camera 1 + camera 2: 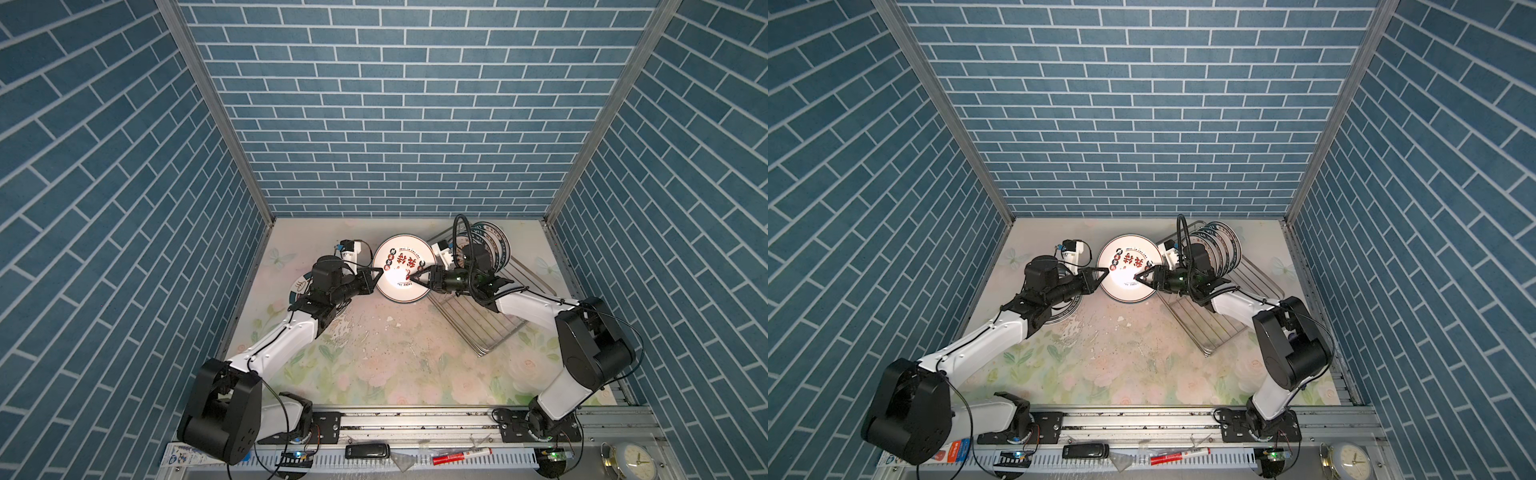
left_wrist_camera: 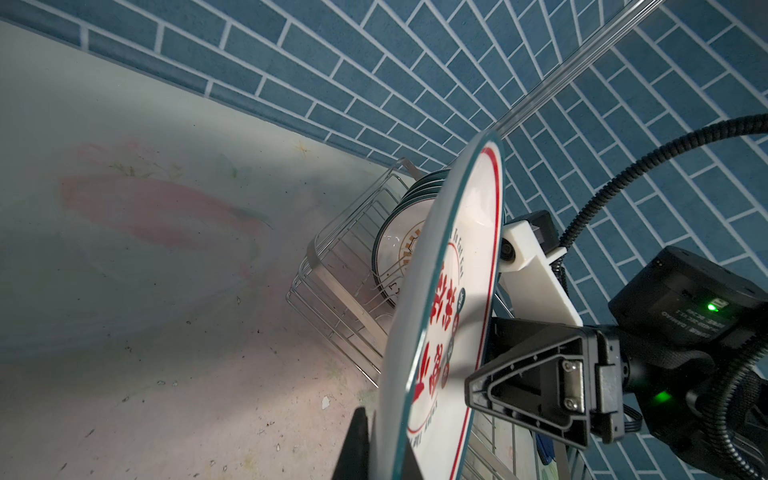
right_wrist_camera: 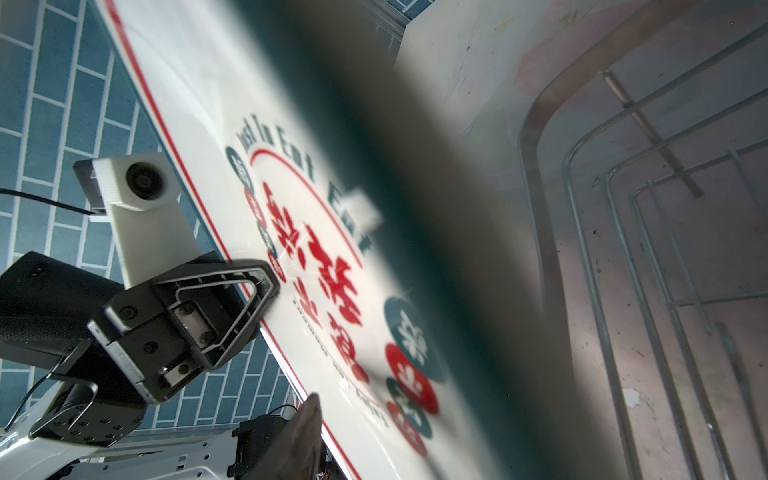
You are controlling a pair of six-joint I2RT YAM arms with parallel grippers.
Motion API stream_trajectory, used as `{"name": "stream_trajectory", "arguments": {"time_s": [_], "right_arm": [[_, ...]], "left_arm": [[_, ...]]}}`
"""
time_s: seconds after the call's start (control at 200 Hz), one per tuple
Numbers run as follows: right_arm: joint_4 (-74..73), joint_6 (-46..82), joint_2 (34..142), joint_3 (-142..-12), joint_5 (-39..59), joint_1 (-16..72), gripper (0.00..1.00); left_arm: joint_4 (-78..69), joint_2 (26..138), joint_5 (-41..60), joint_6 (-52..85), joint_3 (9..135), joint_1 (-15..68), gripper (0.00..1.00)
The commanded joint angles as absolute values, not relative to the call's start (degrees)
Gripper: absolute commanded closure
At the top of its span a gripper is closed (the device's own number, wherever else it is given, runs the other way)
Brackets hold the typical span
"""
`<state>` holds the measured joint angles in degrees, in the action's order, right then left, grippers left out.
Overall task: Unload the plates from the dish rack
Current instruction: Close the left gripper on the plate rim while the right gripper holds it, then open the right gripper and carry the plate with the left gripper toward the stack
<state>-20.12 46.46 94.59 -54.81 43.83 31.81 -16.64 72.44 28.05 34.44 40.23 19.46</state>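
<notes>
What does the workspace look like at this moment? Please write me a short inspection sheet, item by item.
Surface: floral tabletop, scuffed and speckled.
Job's things: red-character plate held in the air between the arms; row of plates standing at the far end of the dish rack; one flat plate on the table under the left arm.
Clutter: black device, red marker and clock on the front rail.
Grippers: left gripper shut on the raised plate's rim; right gripper with jaws spread on either side of the opposite rim.
Cables: black corrugated hose loops above the right wrist, close to the racked plates.
Surroundings: blue brick-pattern walls on three sides.
</notes>
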Motion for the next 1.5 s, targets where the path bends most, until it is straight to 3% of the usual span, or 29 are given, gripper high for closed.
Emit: {"name": "stream_trajectory", "arguments": {"time_s": [0.0,0.95,1.16,1.235,1.28,1.475,1.495], "right_arm": [[-22.28,43.59,91.14,-56.51,44.61,31.93,0.41],[-6.68,31.7,83.37,-56.93,32.75,31.64,0.37],[2.4,23.93,74.68,-57.1,20.59,32.33,0.35],[3.54,21.36,71.57,-56.23,17.34,32.34,0.33],[4.13,20.13,69.92,-55.77,15.81,32.37,0.23],[6.39,17.58,65.76,-55.14,9.53,32.34,0.18],[6.5,17.5,65.53,-55.14,8.87,32.34,0.11]], "left_arm": [[-17.21,71.66,27.73,34.13,38.54,18.0,1.0],[-19.43,59.54,22.15,38.39,30.54,11.0,1.0],[-12.61,53.44,14.33,38.04,28.99,8.0,1.0],[-11.04,51.73,13.02,37.97,28.62,6.81,1.0],[-10.22,50.51,12.01,38.1,28.2,6.19,1.0],[-2.97,45.47,4.85,37.52,27.8,3.74,1.0],[-2.18,45.03,3.91,37.45,27.79,3.63,1.0]]}}
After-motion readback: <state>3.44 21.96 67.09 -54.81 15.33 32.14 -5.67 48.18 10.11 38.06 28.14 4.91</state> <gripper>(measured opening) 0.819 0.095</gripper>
